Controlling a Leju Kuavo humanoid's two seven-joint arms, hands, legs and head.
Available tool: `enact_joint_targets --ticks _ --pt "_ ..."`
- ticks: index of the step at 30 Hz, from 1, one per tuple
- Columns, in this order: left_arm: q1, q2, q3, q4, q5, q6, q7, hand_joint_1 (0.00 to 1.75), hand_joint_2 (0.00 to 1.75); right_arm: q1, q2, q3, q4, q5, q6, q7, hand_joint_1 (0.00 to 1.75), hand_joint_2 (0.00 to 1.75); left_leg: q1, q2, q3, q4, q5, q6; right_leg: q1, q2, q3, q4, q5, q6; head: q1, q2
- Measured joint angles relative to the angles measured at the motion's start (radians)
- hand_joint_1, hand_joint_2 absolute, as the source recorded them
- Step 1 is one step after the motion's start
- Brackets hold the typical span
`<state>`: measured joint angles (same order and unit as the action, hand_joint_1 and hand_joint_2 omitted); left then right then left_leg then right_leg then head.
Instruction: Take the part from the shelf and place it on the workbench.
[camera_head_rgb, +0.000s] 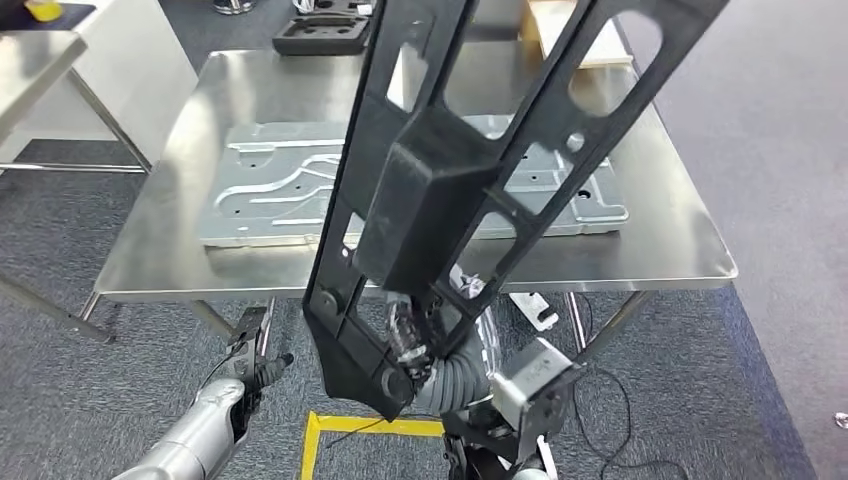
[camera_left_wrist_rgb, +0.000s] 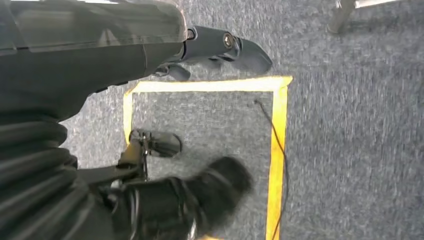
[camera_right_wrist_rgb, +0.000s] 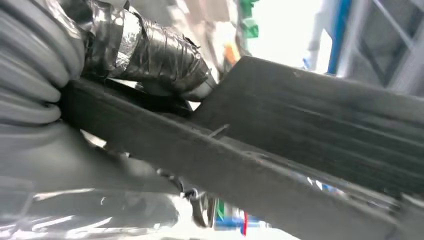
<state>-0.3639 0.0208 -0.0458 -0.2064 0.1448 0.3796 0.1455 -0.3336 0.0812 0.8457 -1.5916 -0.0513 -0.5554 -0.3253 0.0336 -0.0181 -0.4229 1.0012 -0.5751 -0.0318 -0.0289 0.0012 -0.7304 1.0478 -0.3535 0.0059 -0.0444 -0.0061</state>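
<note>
Standing at workbench (camera_head_rgb: 660, 255), steel panel (camera_head_rgb: 300, 190) already lying on it. Carrying black part (camera_head_rgb: 450, 180) tilted above near edge, right hand (camera_head_rgb: 415, 345) clamped on lower end. Needing level lowering onto bare steel. Left hand (camera_head_rgb: 255, 365) hanging low, fingers apart, holding nothing.

The big black part (camera_head_rgb: 440, 190), held up by the right hand (camera_head_rgb: 415, 335), stands tilted in front of the shiny table (camera_head_rgb: 680, 250) and blocks the middle of the way. A flat grey metal plate (camera_head_rgb: 270, 190) lies across most of the table top. Bare strips stay free along the near edge and at both sides of the plate. At the far edge sits a black tray (camera_head_rgb: 322, 33). The left hand (camera_head_rgb: 255, 360) hangs low beside the table's near left corner, with open floor (camera_head_rgb: 60, 400) around it.
</note>
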Motion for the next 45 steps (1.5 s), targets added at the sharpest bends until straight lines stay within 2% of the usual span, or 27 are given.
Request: enact_joint_targets --ticks 1,3,4,6,7,8,9,12,13,14,18,19,21,23,24,25,27,28,30,33,35,37,39,40,42,43,45 --pt "0.001 0.0 0.0 0.0 0.0 -0.001 0.0 0.0 1.75 -0.002 0.002 0.0 0.0 0.0 0.0 -0.002 1.75 1.75 0.001 0.002 -0.016 0.037 0.018 -0.004 -0.001 0.001 0.011 -0.004 -0.009 -0.009 -0.001 0.0" --pt "0.01 -0.001 0.0 0.0 0.001 -0.002 0.0 0.0 1.75 -0.004 0.005 0.0 0.001 0.0 0.0 -0.006 1.75 1.75 0.001 0.006 -0.092 0.155 0.035 -0.004 0.001 0.003 0.039 -0.011 -0.027 -0.021 -0.006 0.0" --pt "0.018 -0.002 0.0 0.0 0.001 -0.003 0.002 0.0 1.75 -0.004 0.005 0.0 0.002 0.0 0.0 -0.007 1.75 1.75 -0.001 0.008 -0.142 0.217 0.02 -0.002 0.004 0.004 0.053 -0.015 -0.037 -0.024 -0.008 0.0" --pt "0.034 -0.001 0.0 0.0 0.001 -0.009 0.01 0.0 1.75 -0.004 0.005 0.0 0.006 0.0 0.0 -0.008 1.75 1.75 -0.008 0.009 -0.231 0.284 -0.059 0.003 0.01 0.003 0.084 -0.019 -0.059 -0.027 -0.01 0.0" --pt "0.041 -0.001 0.0 0.0 0.001 -0.015 0.018 0.0 1.75 -0.004 0.005 0.0 0.008 -0.001 0.0 -0.008 1.75 1.75 -0.012 0.009 -0.259 0.283 -0.094 0.006 0.014 0.002 0.102 -0.019 -0.071 -0.028 -0.011 0.0" --pt "0.047 -0.001 0.0 0.001 0.0 -0.022 0.03 0.0 1.75 -0.004 0.005 0.0 0.008 -0.002 0.0 -0.008 1.75 1.75 -0.015 0.009 -0.276 0.261 -0.104 0.011 0.018 0.0 0.119 -0.019 -0.083 -0.029 -0.012 0.0" --pt "0.051 0.0 0.0 0.001 -0.001 -0.031 0.045 0.0 1.75 -0.004 0.005 0.0 0.008 -0.003 0.0 -0.008 1.75 1.75 -0.019 0.009 -0.28 0.215 -0.074 0.019 0.022 -0.003 0.138 -0.019 -0.096 -0.029 -0.012 0.0" --pt "0.055 0.007 0.0 0.002 -0.006 -0.053 0.087 0.0 1.75 -0.004 0.007 0.0 0.01 -0.004 0.001 -0.009 1.75 1.75 -0.036 0.004 -0.263 0.054 0.123 0.049 0.032 -0.007 0.173 -0.019 -0.124 -0.028 -0.009 0.0" --pt "0.052 0.009 0.0 0.003 -0.007 -0.061 0.103 0.0 1.75 -0.004 0.008 0.0 0.01 -0.005 0.004 -0.009 1.75 1.75 -0.041 0.002 -0.257 0.03 0.159 0.055 0.032 -0.004 0.175 -0.018 -0.129 -0.025 -0.009 0.0" --pt "0.049 0.011 0.0 0.004 -0.008 -0.071 0.123 0.0 1.75 -0.004 0.009 0.0 0.011 -0.005 0.007 -0.009 1.75 1.75 -0.044 0.0 -0.254 0.022 0.177 0.057 0.032 -0.001 0.175 -0.017 -0.134 -0.02 -0.009 0.0" --pt "0.031 0.014 0.0 0.005 -0.014 -0.133 0.209 0.0 1.75 -0.005 0.011 0.0 0.01 -0.007 0.027 -0.008 1.75 1.75 -0.036 0.005 -0.234 0.003 0.195 0.065 0.031 0.005 0.161 0.011 -0.161 0.0 -0.011 0.0" --pt "0.026 0.014 0.0 0.005 -0.017 -0.154 0.234 0.0 1.75 -0.006 0.011 0.0 0.01 -0.007 0.034 -0.008 1.75 1.75 -0.033 0.007 -0.228 -0.004 0.195 0.069 0.031 0.005 0.139 0.054 -0.182 0.005 -0.009 0.0" --pt "0.021 0.014 -0.001 0.005 -0.021 -0.183 0.272 0.0 1.75 -0.006 0.011 0.0 0.012 -0.01 0.047 -0.008 1.75 1.75 -0.035 0.009 -0.223 -0.004 0.188 0.075 0.028 0.004 0.063 0.18 -0.229 0.012 -0.007 0.0" --pt "0.02 0.014 -0.002 0.006 -0.027 -0.203 0.298 0.0 1.75 -0.005 0.01 0.0 0.014 -0.014 0.055 -0.008 1.75 1.75 -0.036 0.009 -0.219 -0.002 0.179 0.078 0.026 0.004 0.004 0.251 -0.23 0.014 -0.008 0.0" --pt "0.02 0.014 -0.002 0.006 -0.032 -0.211 0.307 0.0 1.75 -0.005 0.01 0.0 0.015 -0.015 0.058 -0.008 1.75 1.75 -0.036 0.008 -0.215 0.001 0.173 0.077 0.027 0.004 -0.001 0.236 -0.204 0.012 -0.007 0.0" --pt "0.021 0.014 -0.004 0.006 -0.038 -0.219 0.312 0.0 1.75 -0.005 0.01 0.0 0.015 -0.016 0.061 -0.008 1.75 1.75 -0.036 0.006 -0.21 0.004 0.167 0.077 0.028 0.004 0.013 0.184 -0.162 0.009 -0.008 0.0" --pt "0.024 0.014 -0.006 0.006 -0.05 -0.229 0.315 0.0 1.75 -0.006 0.01 0.0 0.016 -0.018 0.066 -0.008 1.75 1.75 -0.038 0.003 -0.203 0.01 0.155 0.072 0.034 0.004 0.061 0.049 -0.087 -0.004 -0.008 0.0" --pt "0.025 0.014 -0.006 0.006 -0.054 -0.232 0.316 0.0 1.75 -0.006 0.01 0.0 0.016 -0.018 0.068 -0.008 1.75 1.75 -0.038 0.001 -0.202 0.013 0.151 0.069 0.036 0.004 0.079 0.003 -0.067 -0.009 -0.008 0.0" --pt "0.026 0.014 -0.007 0.007 -0.059 -0.235 0.316 0.0 1.75 -0.007 0.01 0.0 0.016 -0.018 0.07 -0.008 1.75 1.75 -0.037 -0.001 -0.204 0.014 0.147 0.059 0.041 0.004 0.091 -0.024 -0.064 -0.016 -0.008 0.0" --pt "0.028 0.019 -0.008 0.009 -0.062 -0.24 0.316 0.0 1.75 -0.007 0.013 0.0 0.016 -0.018 0.07 -0.008 1.75 1.75 -0.037 0.0 -0.208 0.025 0.133 0.043 0.033 0.004 0.102 -0.04 -0.059 -0.025 -0.011 0.0" --pt "0.031 0.023 -0.015 0.01 -0.063 -0.249 0.317 0.0 1.75 -0.009 0.015 0.0 0.016 -0.018 0.07 -0.008 1.75 1.75 -0.033 0.002 -0.246 0.104 0.088 0.032 0.027 0.002 0.112 -0.051 -0.057 -0.03 -0.017 0.0" --pt "0.031 0.023 -0.022 0.011 -0.064 -0.258 0.318 0.0 1.75 -0.009 0.016 0.0 0.017 -0.017 0.07 -0.007 1.75 1.75 -0.025 0.004 -0.311 0.232 0.036 0.019 0.024 -0.001 0.114 -0.051 -0.06 -0.032 -0.021 0.0" --pt "0.032 0.023 -0.024 0.011 -0.065 -0.268 0.319 0.0 1.75 -0.008 0.016 0.0 0.017 -0.018 0.07 -0.006 1.75 1.75 -0.015 0.008 -0.343 0.282 0.04 0.006 0.019 -0.002 0.115 -0.047 -0.065 -0.028 -0.021 0.0" --pt "0.033 0.023 -0.024 0.011 -0.065 -0.272 0.32 0.0 1.75 -0.008 0.016 0.0 0.018 -0.018 0.071 -0.006 1.75 1.75 -0.01 0.01 -0.33 0.249 0.069 -0.002 0.013 -0.001 0.116 -0.042 -0.07 -0.023 -0.021 0.0" --pt "0.033 0.022 -0.025 0.011 -0.065 -0.277 0.321 0.0 1.75 -0.008 0.016 0.0 0.018 -0.018 0.071 -0.006 1.75 1.75 0.001 0.012 -0.266 0.119 0.132 -0.019 0.004 0.003 0.116 -0.027 -0.082 -0.008 -0.022 0.0" --pt "0.03 0.021 -0.025 0.011 -0.065 -0.278 0.321 0.0 1.75 -0.009 0.016 0.0 0.018 -0.018 0.071 -0.006 1.75 1.75 0.002 0.011 -0.24 0.067 0.147 -0.02 0.002 0.004 0.114 -0.019 -0.088 0.0 -0.025 0.0" --pt "0.022 0.02 -0.027 0.012 -0.065 -0.28 0.321 0.0 1.75 -0.01 0.016 0.0 0.017 -0.018 0.072 -0.006 1.75 1.75 -0.002 0.006 -0.221 0.034 0.142 -0.009 0.005 0.006 0.111 -0.012 -0.094 0.014 -0.028 0.0"
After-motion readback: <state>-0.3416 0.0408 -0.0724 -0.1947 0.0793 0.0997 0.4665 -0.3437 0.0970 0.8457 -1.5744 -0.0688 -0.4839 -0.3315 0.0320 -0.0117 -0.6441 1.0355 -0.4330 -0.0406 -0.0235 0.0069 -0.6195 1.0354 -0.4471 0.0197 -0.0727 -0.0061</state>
